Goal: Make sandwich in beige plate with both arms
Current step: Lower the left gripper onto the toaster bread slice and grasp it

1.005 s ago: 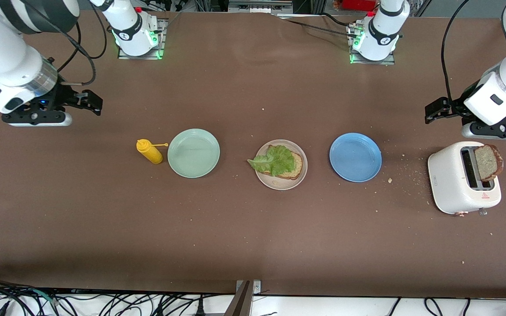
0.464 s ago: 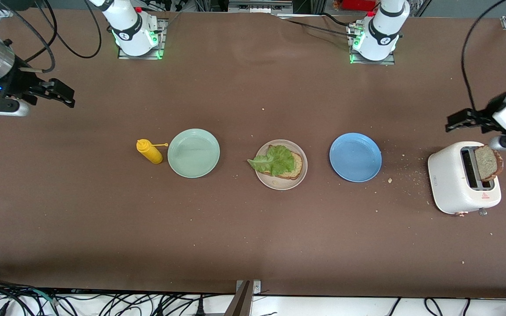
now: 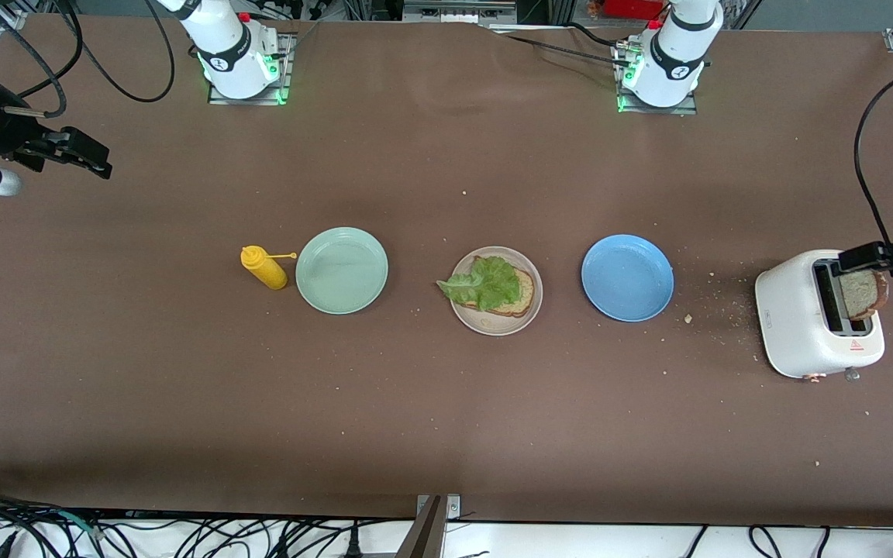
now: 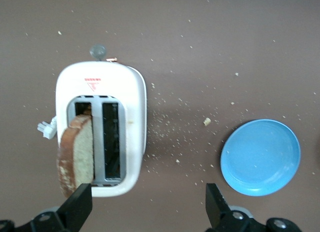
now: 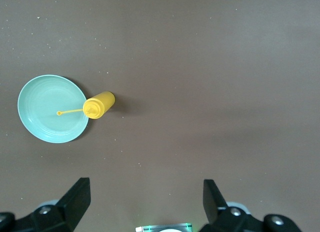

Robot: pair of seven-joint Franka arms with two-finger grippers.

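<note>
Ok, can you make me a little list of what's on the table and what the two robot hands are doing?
beige plate: middle of the table, holds one bread slice with lettuce on top
toaster: left arm's end, second slice sticking up from one slot
blue plate: bare, between beige plate and toaster
green plate: bare
mustard bottle: beside green plate
left gripper: open, over toaster
right gripper: open, over table at right arm's end
</note>
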